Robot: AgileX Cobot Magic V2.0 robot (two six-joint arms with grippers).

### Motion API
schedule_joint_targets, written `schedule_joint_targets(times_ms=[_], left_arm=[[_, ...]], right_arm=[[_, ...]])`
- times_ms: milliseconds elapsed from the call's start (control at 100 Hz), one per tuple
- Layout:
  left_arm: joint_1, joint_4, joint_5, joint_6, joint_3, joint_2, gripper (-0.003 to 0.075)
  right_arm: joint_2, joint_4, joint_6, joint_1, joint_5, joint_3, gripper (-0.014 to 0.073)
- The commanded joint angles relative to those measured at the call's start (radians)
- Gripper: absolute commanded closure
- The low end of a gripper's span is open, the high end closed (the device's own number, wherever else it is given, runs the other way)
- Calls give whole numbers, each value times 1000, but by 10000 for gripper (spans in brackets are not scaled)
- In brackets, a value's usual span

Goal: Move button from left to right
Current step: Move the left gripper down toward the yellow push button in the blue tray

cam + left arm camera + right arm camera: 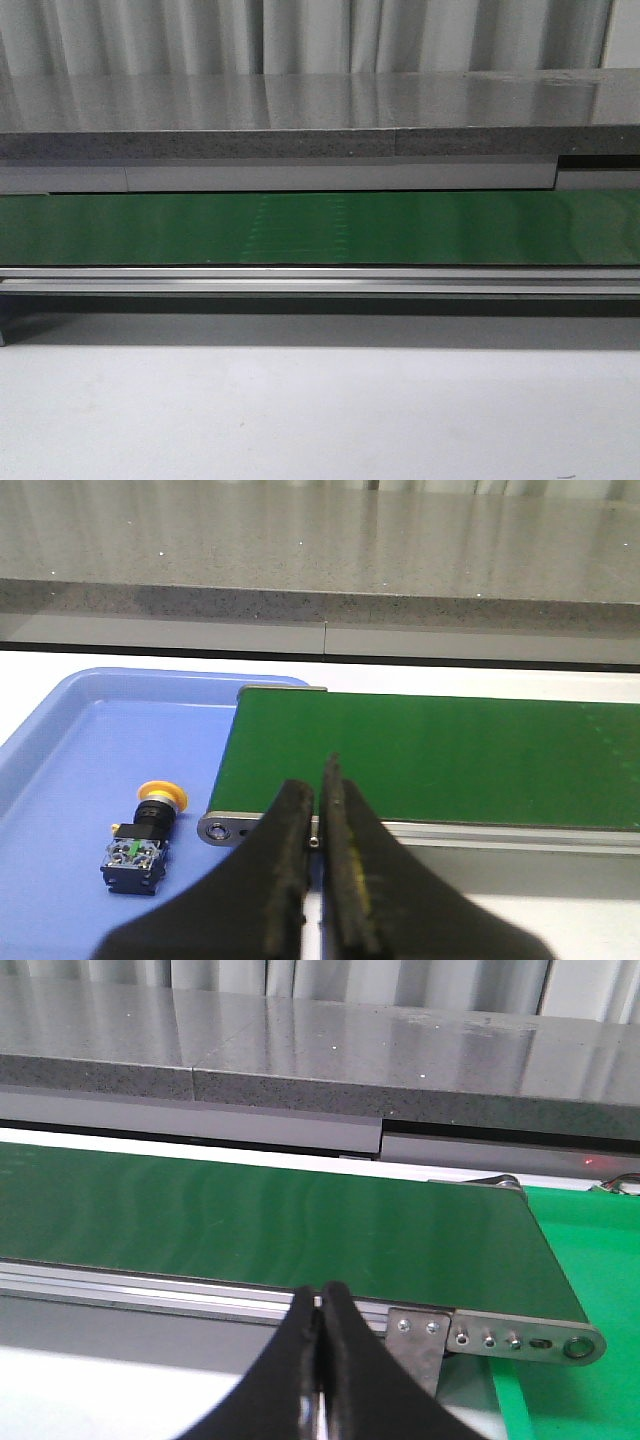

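The button [143,832] lies on its side in a blue tray [60,780] in the left wrist view, its yellow cap pointing away from the camera and its black body nearer. My left gripper [320,780] is shut and empty, beside the button, over the near rail at the end of the green conveyor belt [430,760]. My right gripper [322,1295] is shut and empty, over the near rail close to the belt's [270,1225] other end. Neither gripper nor the button shows in the front view.
The green belt [320,228] runs across the front view on a metal frame [320,282]. A grey stone counter [320,140] stands behind it. A green tray or mat [590,1260] lies past the belt's right end. White tabletop [320,420] lies in front.
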Motion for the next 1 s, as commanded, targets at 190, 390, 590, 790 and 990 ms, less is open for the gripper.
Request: schedule_joint_targets(times_ms=[190,390,590,790,990], left_arm=[[-9,3,271,-12,-314,233,715],[-9,2,408,-12,-413,335,715],[-9,2,403,-12,-414,361,715],[-9,24,404,-12,-414,363,713],[-9,38,404,-12,-414,363,504]], right_arm=[[-17,-9,-4,1,-84,1,715],[-17,-9,-4,1,-84,1,715],[-17,-9,-4,1,-84,1,715],[-17,-9,-4,1,-84,1,715],[-17,-9,-4,1,-84,1,715]])
